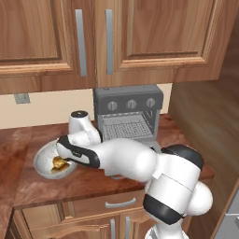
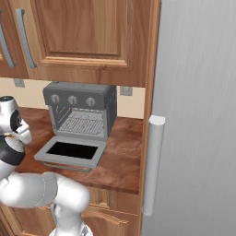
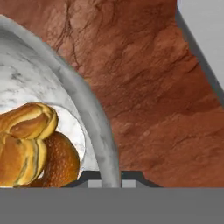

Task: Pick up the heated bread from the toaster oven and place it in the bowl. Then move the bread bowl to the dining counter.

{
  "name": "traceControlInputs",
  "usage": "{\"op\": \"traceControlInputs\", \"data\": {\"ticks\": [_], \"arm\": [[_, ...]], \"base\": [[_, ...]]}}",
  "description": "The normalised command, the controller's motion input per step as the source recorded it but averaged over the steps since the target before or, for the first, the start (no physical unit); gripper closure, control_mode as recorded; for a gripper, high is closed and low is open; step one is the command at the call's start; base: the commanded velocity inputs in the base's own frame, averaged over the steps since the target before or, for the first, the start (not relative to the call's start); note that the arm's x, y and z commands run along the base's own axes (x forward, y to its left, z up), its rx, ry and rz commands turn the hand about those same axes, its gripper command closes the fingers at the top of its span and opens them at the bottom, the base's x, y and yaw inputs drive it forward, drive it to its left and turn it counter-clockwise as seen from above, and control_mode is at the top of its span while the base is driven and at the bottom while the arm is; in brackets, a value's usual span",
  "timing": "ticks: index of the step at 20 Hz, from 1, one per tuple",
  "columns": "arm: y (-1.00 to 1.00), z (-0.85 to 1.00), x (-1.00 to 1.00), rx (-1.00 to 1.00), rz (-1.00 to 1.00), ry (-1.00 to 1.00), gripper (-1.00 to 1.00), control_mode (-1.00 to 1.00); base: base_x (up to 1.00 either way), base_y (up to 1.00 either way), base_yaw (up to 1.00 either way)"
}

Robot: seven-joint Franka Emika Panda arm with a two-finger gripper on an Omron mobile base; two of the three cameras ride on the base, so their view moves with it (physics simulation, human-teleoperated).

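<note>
1. Dark tool (image 3: 109, 180) clamped shut on bowl (image 1: 44, 163) rim, bread (image 3: 26, 148) already inside.
2. Lift level and slowly; a tilt could spill bread onto tabletop (image 1: 93, 182).
3. Oven (image 1: 128, 112) stands open behind; swing clear of its door.

base views share oven (image 1: 128, 114), hand close

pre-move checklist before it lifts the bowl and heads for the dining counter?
1. Bread inside bowl: ok, lying on the bowl's floor.
2. Gripper closed on the bowl's rim: ok, rim runs down between the fingertips.
3. Bowl resting on the kitchen counter, not yet lifted: ok.
4. Toaster oven rack emptied: ok, bare wire rack.
5. Oven door shut: not ok, it hangs open over the counter.
6. Grip secure enough to carry: cannot tell.
</note>
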Motion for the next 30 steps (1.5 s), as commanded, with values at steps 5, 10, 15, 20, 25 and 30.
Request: {"op": "traceControlInputs", "data": {"ticks": [5, 10, 15, 20, 25, 30], "arm": [[-0.22, 0.86, -0.56, 0.0, -0.2, -0.25, 1.0, -1.0], [-0.62, 0.84, -0.59, 0.03, -0.23, -0.12, 1.0, -1.0], [-1.0, 0.62, -0.57, 0.09, -0.08, -0.09, 1.0, -1.0], [-0.97, 0.5, -0.25, 0.05, -0.13, -0.07, 1.0, -1.0], [-0.4, 0.11, -0.06, 0.03, -0.06, -0.01, 1.0, 1.0], [0.0, 0.0, 0.0, 0.0, 0.0, 0.0, 1.0, 1.0]], "base": [[0.0, 0.0, 0.0], [0.0, 0.0, 0.0], [0.0, 0.0, 0.0], [0.0, 0.0, 0.0], [-0.52, -0.6, 0.09], [-0.94, -0.65, 0.73]]}}
